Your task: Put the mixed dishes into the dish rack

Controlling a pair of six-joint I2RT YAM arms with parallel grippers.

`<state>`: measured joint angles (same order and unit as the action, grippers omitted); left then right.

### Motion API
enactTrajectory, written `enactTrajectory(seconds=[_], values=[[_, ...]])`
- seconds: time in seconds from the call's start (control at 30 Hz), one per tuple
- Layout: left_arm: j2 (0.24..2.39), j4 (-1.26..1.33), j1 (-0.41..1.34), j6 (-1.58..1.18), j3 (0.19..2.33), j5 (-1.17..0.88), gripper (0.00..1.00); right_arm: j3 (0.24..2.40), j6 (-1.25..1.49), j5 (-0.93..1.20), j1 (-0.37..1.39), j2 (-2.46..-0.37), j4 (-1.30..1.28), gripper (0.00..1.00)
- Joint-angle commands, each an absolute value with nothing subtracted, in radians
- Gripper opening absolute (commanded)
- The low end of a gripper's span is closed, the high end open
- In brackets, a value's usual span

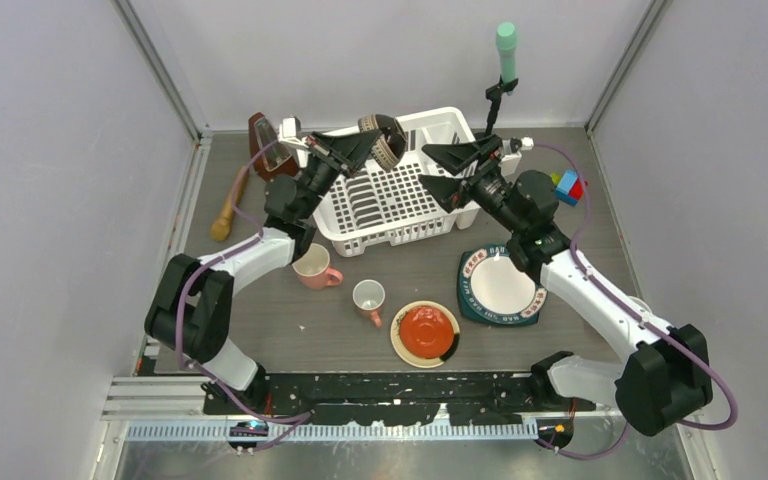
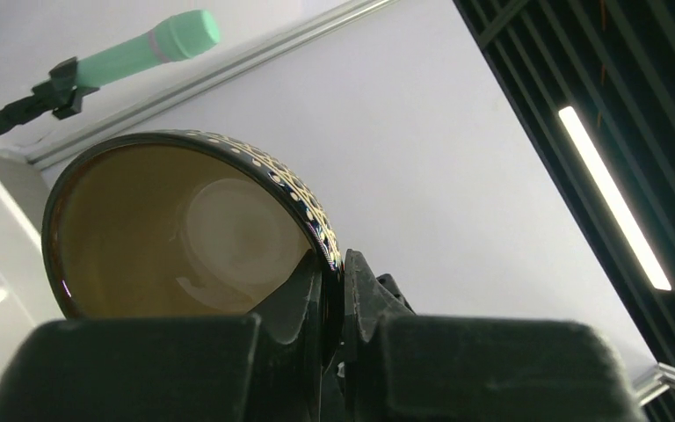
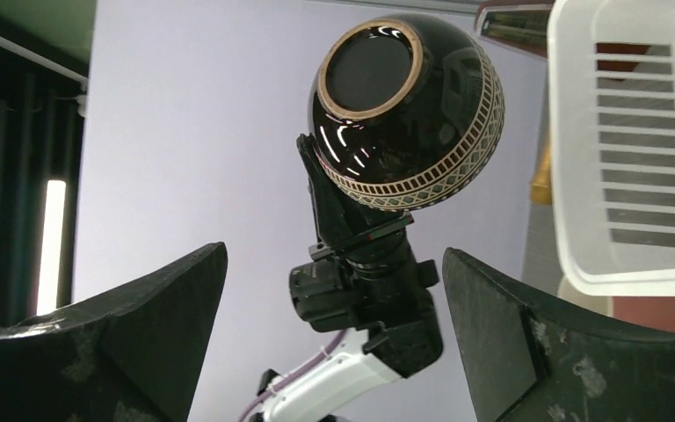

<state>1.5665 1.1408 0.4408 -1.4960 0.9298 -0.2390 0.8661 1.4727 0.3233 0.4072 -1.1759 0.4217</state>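
The small brown bowl (image 1: 388, 138) hangs tilted on its side over the back of the white dish rack (image 1: 430, 222). My left gripper (image 1: 373, 146) is shut on its rim, one finger inside and one outside (image 2: 338, 274). The left wrist view shows the bowl's tan inside (image 2: 167, 233); the right wrist view shows its dark patterned outside (image 3: 413, 105). My right gripper (image 1: 425, 166) is open and empty over the rack's right side, facing the bowl (image 3: 334, 253). Two pink mugs (image 1: 312, 267) (image 1: 368, 297), the red-centred cream plate (image 1: 426, 333) and the teal-rimmed plate (image 1: 501, 287) sit on the table.
A wooden stick (image 1: 228, 208) lies left of the rack, with a brown upright object (image 1: 260, 133) behind it. Coloured blocks (image 1: 568, 186) sit right of the rack. A green-tipped microphone (image 1: 506, 45) stands on a stand behind the rack. Walls enclose three sides.
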Motion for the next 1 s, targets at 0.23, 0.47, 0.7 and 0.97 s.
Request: enactTrajectory(seconds=[0.23, 0.47, 0.7, 0.97], values=[[1.515, 1.433, 0.439, -1.459, 1.013, -0.197, 0.0, 0.875, 1.972, 0.081, 0.479, -1.264, 0.581, 1.0], [1.521, 1.432, 0.439, -1.434, 1.064, -0.205, 0.0, 0.931, 2.13, 0.039, 0.539, -1.366, 0.677, 1.0], [1.536, 1.433, 0.439, -1.451, 1.071, -0.206, 0.0, 0.962, 2.163, 0.003, 0.555, -1.419, 0.754, 1.0], [1.547, 1.432, 0.439, -1.446, 1.081, -0.217, 0.0, 1.017, 2.09, 0.003, 0.555, -1.384, 0.578, 1.0]])
